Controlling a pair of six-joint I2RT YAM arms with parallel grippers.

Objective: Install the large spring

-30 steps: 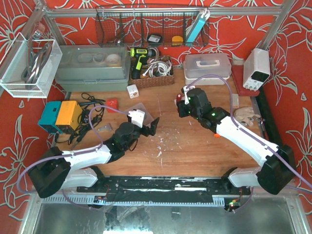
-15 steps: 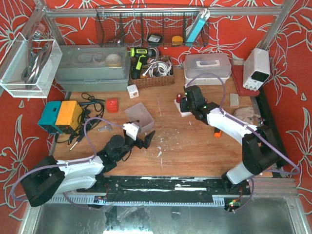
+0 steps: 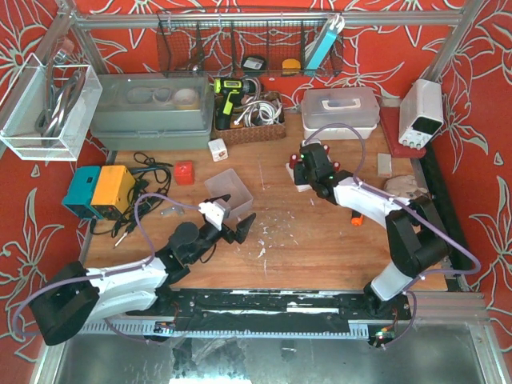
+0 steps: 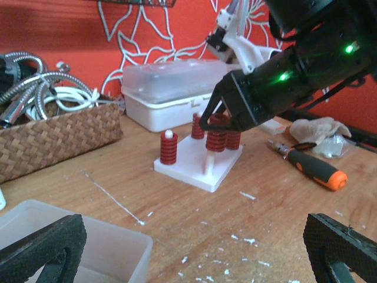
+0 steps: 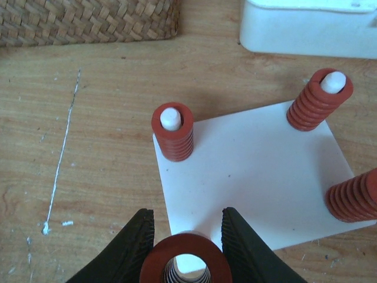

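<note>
Nearest the arm bases, the left end effector hung well above the surface with its fingers spread wide and nothing between them, just beside a clear tub and well apart from the work. Farther out, the right end effector was closed narrowly on the large spring, pinching its upper coils from both sides. The spring sat over the peg at the near corner of the white base plate. White showed through its bore from above, but from the side a bare stretch of peg stood below the lowest coil, so it looked threaded on and not yet down. To do this well, the spring's axis should have been kept upright and in line with the peg, then pushed straight down until the bottom coil met the plate, with the grip loosened only after that. Any sideways push seemed risky, since the plate appeared to lie loose on the wood and could slide or tip. The seated springs on the other three pegs showed the height to match. Beyond lay a screwdriver, a lidded white box and a wicker basket.
</note>
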